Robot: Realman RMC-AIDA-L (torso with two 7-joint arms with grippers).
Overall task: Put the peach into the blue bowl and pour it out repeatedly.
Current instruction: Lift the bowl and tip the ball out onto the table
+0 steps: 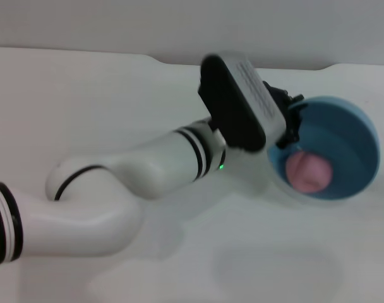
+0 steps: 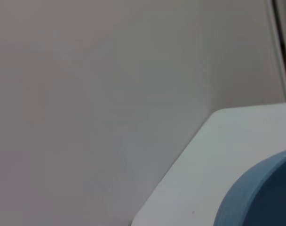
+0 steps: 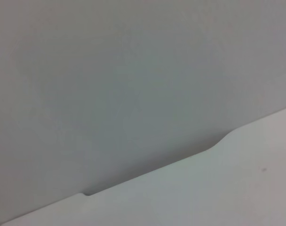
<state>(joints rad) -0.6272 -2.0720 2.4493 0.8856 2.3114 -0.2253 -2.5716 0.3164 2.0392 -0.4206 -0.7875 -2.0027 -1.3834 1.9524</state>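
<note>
Left end effector (image 1: 288, 123): sits right of centre in the head view, at the near rim of the blue bowl (image 1: 350, 136). Its black housing covers the fingers, so I cannot tell from the pictures how wide they stand; judging by the bowl's attitude it is most likely clamped on the rim. The white forearm runs back from it toward the lower left of the frame.

Blue bowl: held about upright, mouth facing the camera, at the right side of the head view. In the left wrist view only a curved slice of its blue wall (image 2: 260, 193) shows at the lower right corner, with the white desk (image 2: 218, 155) behind it.

Peach (image 1: 309, 172): inside the bowl, lying against the lower part of the inner wall, just beside the rim. Not yet out.

Desk (image 1: 84, 107): plain white, nothing else on it that I can make out. The right wrist view shows only the desk edge (image 3: 218, 188) and a grey wall; right end effector not in view.

Judgement: just before the pour, peach about to leave.

Risks:
- Peach is round; a steep tilt could send it rolling across the smooth desk toward the right edge.
- A grip on the thin rim alone may slip, dropping the bowl.
</note>
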